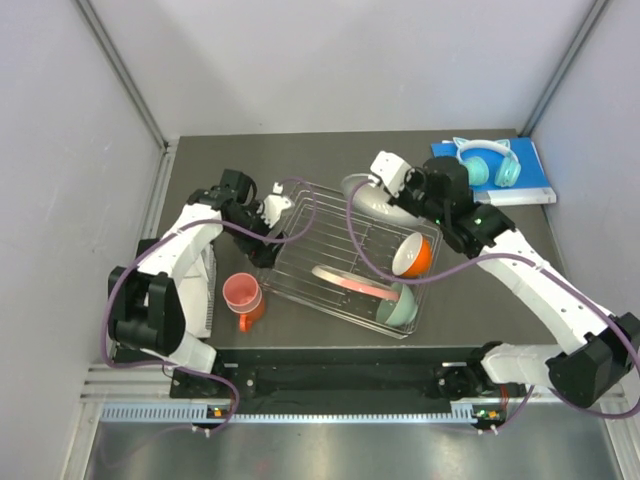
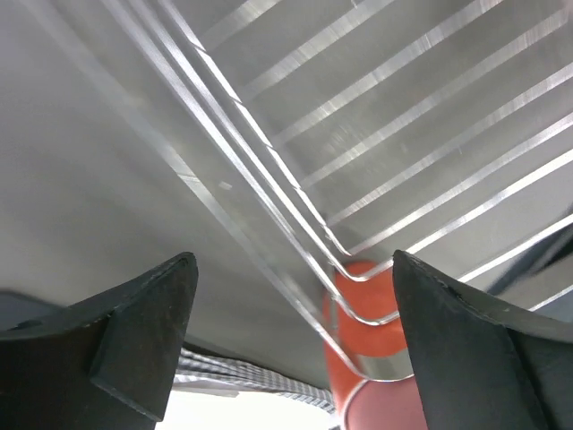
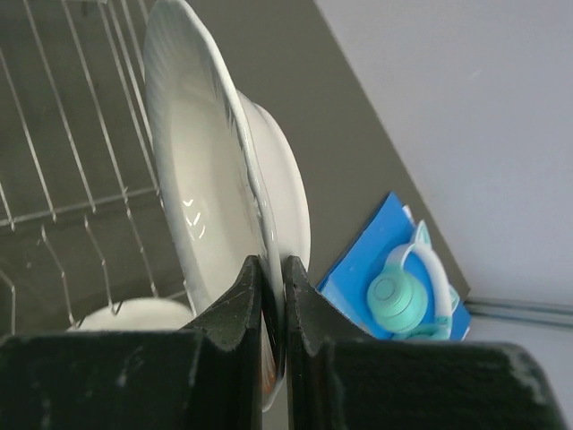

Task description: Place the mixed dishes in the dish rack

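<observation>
Right pincer (image 3: pixel 273 300) clamps the white plate (image 3: pixel 201 179) on edge, ready to slot into the dish rack (image 1: pixel 300 212); left pincer (image 2: pixel 291 300) gapes wide at its corner.

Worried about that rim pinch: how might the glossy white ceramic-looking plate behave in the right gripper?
The glossy white plate shows highlights, so it probably slips easily; the right gripper pinches only its thin rim. It looks rigid, likely chipping if dropped on the silver wire rack.
</observation>
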